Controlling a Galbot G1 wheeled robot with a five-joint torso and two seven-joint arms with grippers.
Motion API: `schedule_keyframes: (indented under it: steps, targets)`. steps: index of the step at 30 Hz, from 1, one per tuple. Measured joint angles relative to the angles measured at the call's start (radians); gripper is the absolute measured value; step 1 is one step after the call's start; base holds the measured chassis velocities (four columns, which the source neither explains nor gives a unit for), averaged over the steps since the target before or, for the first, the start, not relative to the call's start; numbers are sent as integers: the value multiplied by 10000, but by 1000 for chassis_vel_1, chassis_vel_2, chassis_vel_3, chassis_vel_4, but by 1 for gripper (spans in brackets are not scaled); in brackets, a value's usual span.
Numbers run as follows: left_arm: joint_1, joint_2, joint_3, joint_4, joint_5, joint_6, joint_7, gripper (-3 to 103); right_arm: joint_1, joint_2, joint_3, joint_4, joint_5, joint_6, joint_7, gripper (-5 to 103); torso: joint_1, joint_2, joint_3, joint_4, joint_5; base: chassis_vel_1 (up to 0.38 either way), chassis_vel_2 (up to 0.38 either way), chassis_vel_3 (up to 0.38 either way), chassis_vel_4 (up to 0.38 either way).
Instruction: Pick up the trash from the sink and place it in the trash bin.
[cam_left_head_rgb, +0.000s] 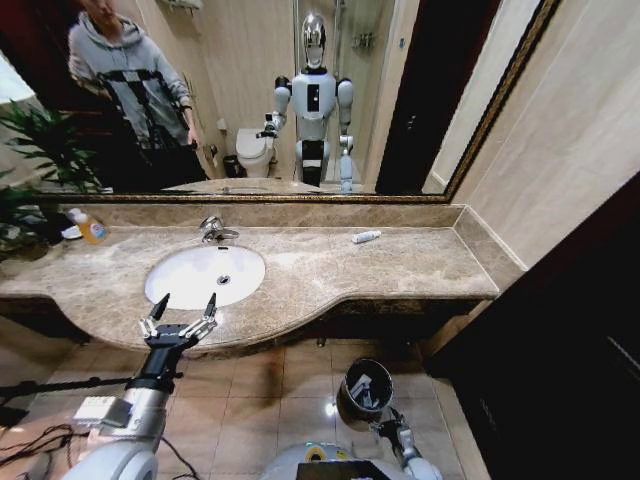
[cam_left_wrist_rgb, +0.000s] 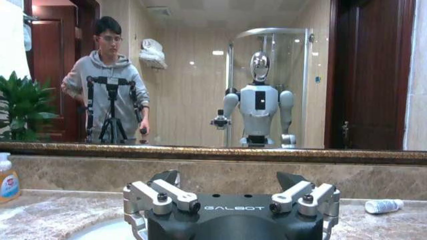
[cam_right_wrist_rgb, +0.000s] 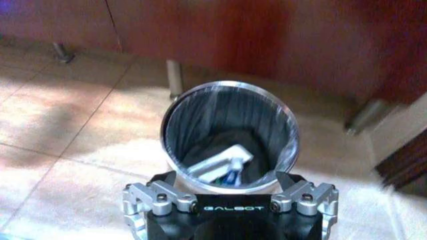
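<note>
The white oval sink (cam_left_head_rgb: 172, 283) sits in the beige marble counter, its drain showing. My left gripper (cam_left_head_rgb: 184, 304) hovers open over the counter's front edge just before the basin; in the left wrist view its fingers (cam_left_wrist_rgb: 168, 177) stand wide apart, nothing between them. A small white tube (cam_left_head_rgb: 366, 237) (cam_left_wrist_rgb: 383, 205) lies on the counter right of the sink. On the floor stands the dark round trash bin (cam_left_head_rgb: 349, 408) with a white packet (cam_right_wrist_rgb: 217, 163) and other trash inside. My right gripper (cam_left_head_rgb: 392, 425) (cam_right_wrist_rgb: 227, 181) hangs open just above the bin's near rim (cam_right_wrist_rgb: 168, 125).
A chrome faucet (cam_left_head_rgb: 213, 231) rises behind the basin. A yellow bottle (cam_left_head_rgb: 90, 228) (cam_left_wrist_rgb: 7, 180) stands at the counter's back left beside a plant (cam_left_head_rgb: 30, 150). A large mirror backs the counter. Silver cabinet legs (cam_right_wrist_rgb: 173, 77) stand behind the bin. Cables lie on the floor at left.
</note>
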Motion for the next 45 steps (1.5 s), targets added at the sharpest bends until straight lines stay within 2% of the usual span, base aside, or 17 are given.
schedule_keyframes:
  steps: [3, 7, 11, 12, 14, 16, 17, 19, 23, 27, 28, 34, 36, 37, 41, 44, 45]
  targets:
    - [0, 0, 0, 0, 0, -1, 0, 100, -387, -98, 61, 719, -444, 463, 435, 97, 0, 0, 0, 1, 0, 0, 0, 0, 0]
    - [0, 0, 0, 0, 0, 0, 0, 100, -1010, -255, 113, 1917, -654, 550, 807, 99, 0, 1, 0, 0, 1, 0, 0, 0, 0]
    - [0, 0, 0, 0, 0, 0, 0, 100, -1966, -526, 224, 4090, -263, 102, 878, 100, 0, 1, 0, -1, -1, 0, 0, 0, 0]
    - [0, 0, 0, 0, 0, 0, 0, 100, -1966, -526, 224, 4090, -263, 102, 878, 100, 0, 1, 0, -1, -1, 0, 0, 0, 0]
    - [0, 0, 0, 0, 0, 0, 1, 100, -2736, -701, 276, 5861, 354, -387, 913, 100, 0, 1, 0, 1, -2, 0, 0, 0, 0]
    - [0, 0, 0, 0, 0, 0, -2, 100, -3008, -754, 296, 6391, 495, -518, 915, 100, 0, 1, 0, 1, -2, 0, 0, 0, 0]
    - [0, 0, -1, 0, 0, 0, -1, 100, -3515, -816, 355, 7415, 763, -720, 918, 100, 0, 1, 0, -1, 1, 0, 0, 0, 0]
    - [0, 0, 0, 0, 0, 0, -1, 100, -3754, -829, 396, 7961, 893, -814, 924, 100, 0, 1, 0, -1, 1, 0, 0, 0, 0]
    - [0, 0, 0, 0, 0, 0, -1, 100, -4860, -833, 708, 10851, 1414, -1308, 1097, 100, 0, 1, 0, 0, 1, 0, 0, 0, 0]
    - [0, 0, 0, 0, 0, 0, -1, 100, -5208, -838, 860, 12142, 1504, -1482, 1112, 100, 0, 1, -1, 0, -3, 0, 0, 0, 0]
    - [0, 0, 0, 0, 0, 0, 0, 100, -5357, -857, 928, 13018, 1656, -1712, 1106, 100, -1, 1, 0, -1, -4, 0, 0, 0, 0]
    - [0, 0, 0, 0, 0, 0, 0, 100, -4455, -1042, 849, 14560, 2205, -2586, 958, 100, -1, 1, 0, -1, -1, 0, 0, 0, 0]
    - [0, 0, 0, 0, 0, 0, 0, 100, -3835, -1244, 684, 14770, 2614, -3087, 945, 100, 0, 1, 0, 0, -1, 0, 0, 0, 0]
    - [0, 0, 0, 0, 0, 0, 0, 100, -3128, -1544, 471, 14801, 3181, -3640, 967, 100, 0, 1, 1, 0, 0, 0, 0, 0, 0]
    - [0, 0, 0, 0, 0, 0, 1, 100, -1576, -2204, 10, 14154, 3988, -4382, 1026, 100, 0, 0, 1, 1, 0, 0, 0, 0, 0]
    - [0, -1, 0, 0, 0, 0, 0, 100, -139, -2568, -458, 13108, 4213, -4624, 1076, 100, 0, -1, 2, -1, 0, 0, 0, 0, 0]
    - [0, -1, 0, 0, 0, 0, 0, 100, -139, -2568, -458, 13108, 4213, -4624, 1076, 100, 0, -1, 2, -1, 0, 0, 0, 0, 0]
